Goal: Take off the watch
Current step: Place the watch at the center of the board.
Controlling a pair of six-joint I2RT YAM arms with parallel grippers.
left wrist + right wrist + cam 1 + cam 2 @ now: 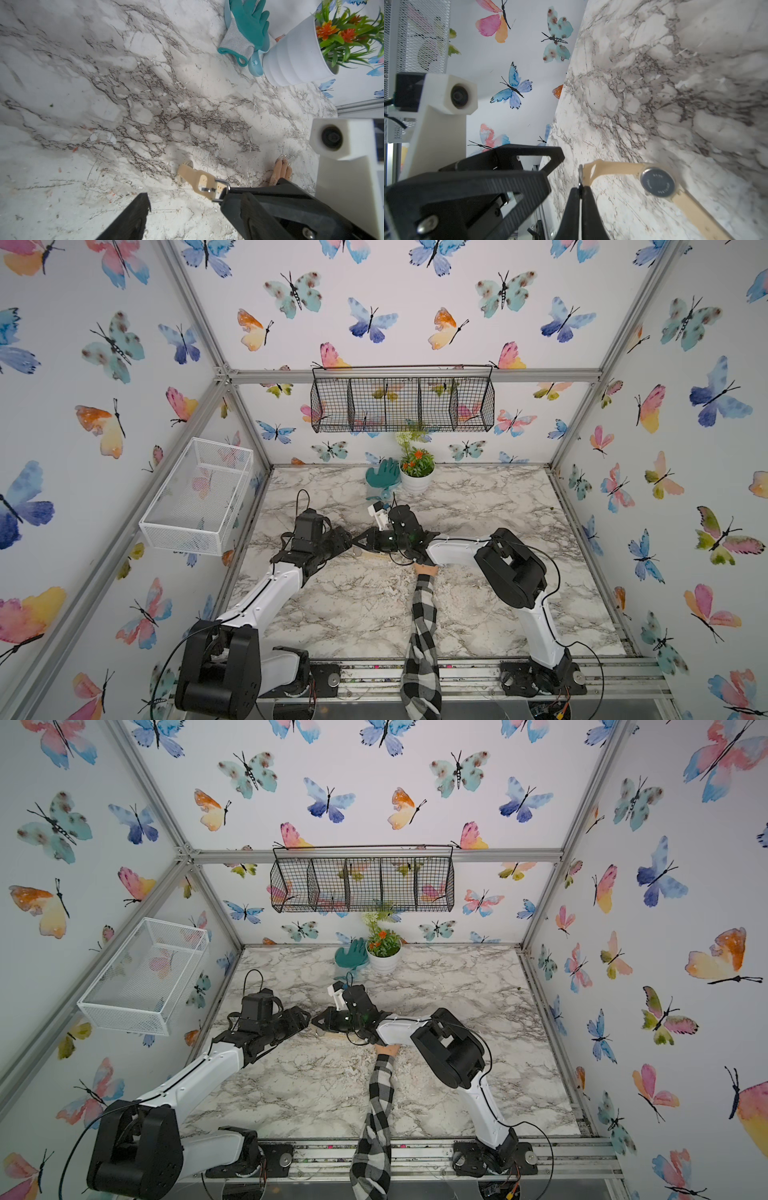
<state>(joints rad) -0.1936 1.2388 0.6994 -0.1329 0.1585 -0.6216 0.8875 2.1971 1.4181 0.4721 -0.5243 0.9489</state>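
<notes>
The hold looks thin. The right gripper (580, 190) has its jaws pressed together on only the metal buckle (580, 176) of the watch (657, 182). A lift or a tug could let the smooth metal slide out, or set the watch swinging and twisting about that one point. The left gripper (555, 169) stands just beside those tips with its jaws spread and nothing between them — closing or advancing from there could knock the right jaws or the buckle. The strap's long tail (699, 218) might also catch on the mannequin hand (280, 172), which lies close behind the right gripper, on the side away from the left jaws.

The watch lies on the marble table (104, 83), off the wrist as far as the views show, dial down with its steel back up. Its buckle end sits at the right jaw tips and points toward the left jaws. The case lies just to one side of those tips, and the tail runs back alongside the right gripper — so the long axis roughly follows the line joining the two grippers.
</notes>
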